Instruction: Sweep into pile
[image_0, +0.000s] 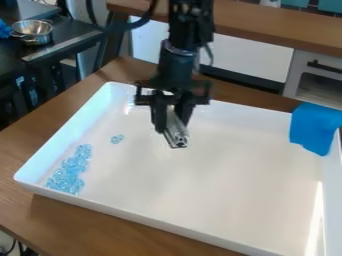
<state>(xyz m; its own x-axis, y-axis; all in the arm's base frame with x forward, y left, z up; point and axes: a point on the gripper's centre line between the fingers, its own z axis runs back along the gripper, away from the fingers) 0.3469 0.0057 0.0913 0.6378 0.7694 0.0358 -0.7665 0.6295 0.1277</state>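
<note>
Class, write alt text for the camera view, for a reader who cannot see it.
A black robot gripper holds a silvery bar over a white tray on a wooden table. Translucent light-blue pieces lie in a long patch near the tray's left side, with a small clump apart from them. A blue cloth drapes over the far right corner.

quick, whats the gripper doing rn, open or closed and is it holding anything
Gripper: closed on a narrow silvery bar, which slants down from between its fingers.
</note>
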